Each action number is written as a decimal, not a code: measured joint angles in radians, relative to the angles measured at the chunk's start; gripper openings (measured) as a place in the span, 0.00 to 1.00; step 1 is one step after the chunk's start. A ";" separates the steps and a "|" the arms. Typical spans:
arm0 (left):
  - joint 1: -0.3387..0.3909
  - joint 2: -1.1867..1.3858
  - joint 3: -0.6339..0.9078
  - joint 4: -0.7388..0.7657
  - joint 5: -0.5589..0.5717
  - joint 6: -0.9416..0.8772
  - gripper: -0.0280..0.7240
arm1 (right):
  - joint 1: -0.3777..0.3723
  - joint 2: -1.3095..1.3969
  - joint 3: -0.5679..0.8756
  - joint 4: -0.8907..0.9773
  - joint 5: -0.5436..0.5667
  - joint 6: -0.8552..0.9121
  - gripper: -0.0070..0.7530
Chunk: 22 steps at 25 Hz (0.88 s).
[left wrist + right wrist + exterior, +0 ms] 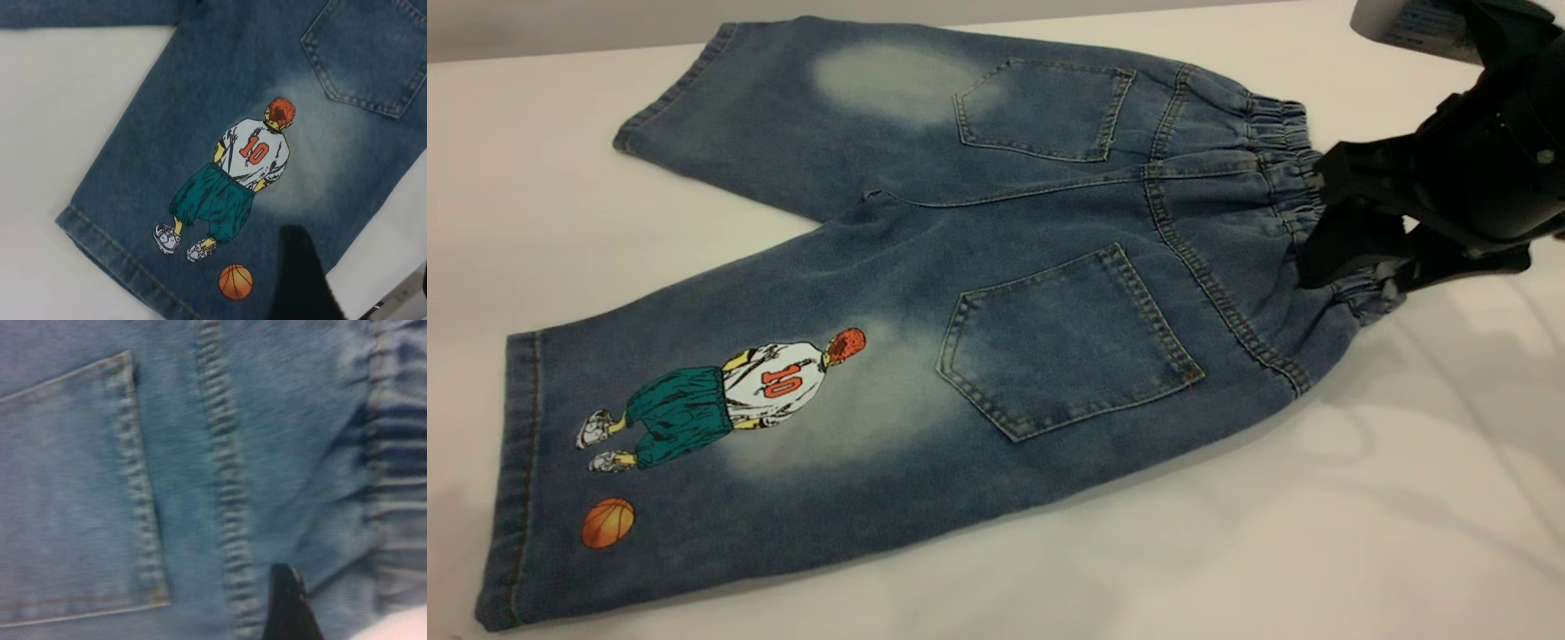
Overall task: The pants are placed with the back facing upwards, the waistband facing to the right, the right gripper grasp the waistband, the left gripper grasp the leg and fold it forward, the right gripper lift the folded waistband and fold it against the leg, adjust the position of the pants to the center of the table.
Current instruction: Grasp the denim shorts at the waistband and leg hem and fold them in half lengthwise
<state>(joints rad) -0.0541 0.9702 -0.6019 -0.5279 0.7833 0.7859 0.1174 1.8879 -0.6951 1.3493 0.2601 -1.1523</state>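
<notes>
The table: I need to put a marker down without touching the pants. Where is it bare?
Bare table lies left of both hems, and in front of the printed leg. Crowded at the waistband, where the right end effector sits.

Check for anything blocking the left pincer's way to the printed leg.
Nothing visible blocks it. The left pincer hangs in front of the leg, on the side of the orange ball print. The right pincer sits far off at the waistband.

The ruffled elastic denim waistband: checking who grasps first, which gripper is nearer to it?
Right. The right gripper is at the ruffled elastic denim waistband; the left gripper hovers in front of the printed leg.
</notes>
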 joint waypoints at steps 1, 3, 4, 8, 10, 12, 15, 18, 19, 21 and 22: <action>0.000 0.000 0.000 0.000 -0.002 0.000 0.57 | 0.000 0.000 0.000 -0.014 -0.019 0.001 0.52; 0.000 0.000 0.000 0.000 -0.008 0.000 0.57 | 0.000 0.000 -0.002 -0.027 -0.072 -0.004 0.52; 0.000 0.000 0.000 0.001 -0.008 0.006 0.57 | 0.000 -0.001 -0.007 -0.035 -0.096 -0.016 0.52; 0.000 0.000 0.000 0.001 -0.008 0.018 0.57 | 0.000 -0.002 -0.044 -0.072 -0.135 -0.040 0.52; 0.000 0.000 0.000 0.001 -0.008 0.018 0.57 | 0.000 0.004 -0.060 -0.078 -0.133 -0.041 0.52; 0.000 0.000 0.000 0.001 -0.008 0.018 0.57 | -0.014 0.024 -0.072 -0.099 -0.133 -0.040 0.52; 0.000 0.000 0.000 0.001 -0.008 0.018 0.57 | -0.057 0.072 -0.082 -0.100 -0.097 -0.033 0.52; 0.000 0.000 0.000 0.001 -0.008 0.018 0.57 | -0.111 0.117 -0.082 -0.100 -0.024 -0.033 0.52; 0.000 0.000 0.000 0.001 -0.008 0.018 0.57 | -0.122 0.122 -0.082 -0.100 -0.011 -0.033 0.52; 0.000 0.000 0.000 0.001 -0.011 0.018 0.57 | -0.130 0.122 -0.082 -0.098 -0.006 -0.033 0.52; 0.000 0.000 0.000 0.001 -0.012 0.018 0.57 | -0.130 0.122 -0.086 -0.098 -0.002 -0.038 0.52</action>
<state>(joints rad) -0.0541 0.9702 -0.6019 -0.5270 0.7711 0.8038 -0.0129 2.0100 -0.7807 1.2512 0.2583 -1.1899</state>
